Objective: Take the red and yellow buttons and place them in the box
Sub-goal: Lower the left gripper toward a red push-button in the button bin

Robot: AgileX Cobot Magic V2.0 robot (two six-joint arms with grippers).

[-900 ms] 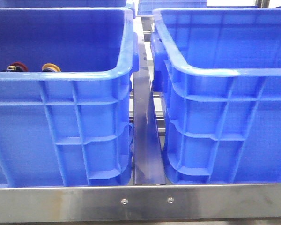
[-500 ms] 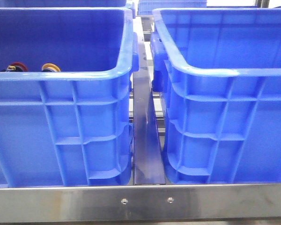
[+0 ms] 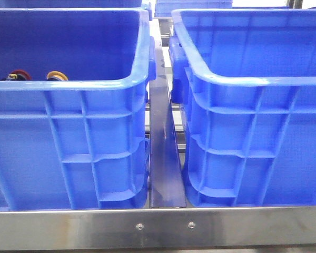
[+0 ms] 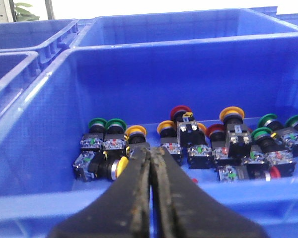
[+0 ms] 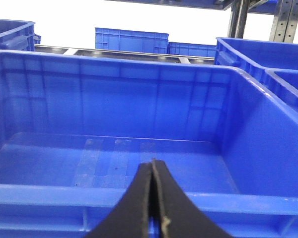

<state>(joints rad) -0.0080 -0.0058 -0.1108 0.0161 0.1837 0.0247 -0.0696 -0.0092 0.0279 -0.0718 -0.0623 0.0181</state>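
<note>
Left crate [image 3: 68, 137]: fills the left of the front view; a red button [image 3: 20, 74] and a yellow button [image 3: 57, 76] peek over its near rim at far left. Right box [image 3: 253, 132]: right half of frame, interior hidden. Left gripper [image 4: 151, 163]: jaws pressed together, holding nothing. Right gripper [image 5: 152, 173]: jaws pressed together, holding nothing.

Industrial parts-sorting workstation, likely factory or warehouse; large blue ribbed plastic crates [image 3: 68, 142] side by side on brushed steel bench rail [image 3: 158, 227] with screws; one crate holds heap of electrical push buttons [image 4: 198, 146]; more blue crates [image 5: 131, 39] stacked behind; perforated metal shelving upright [image 5: 283, 20] visible.
</note>
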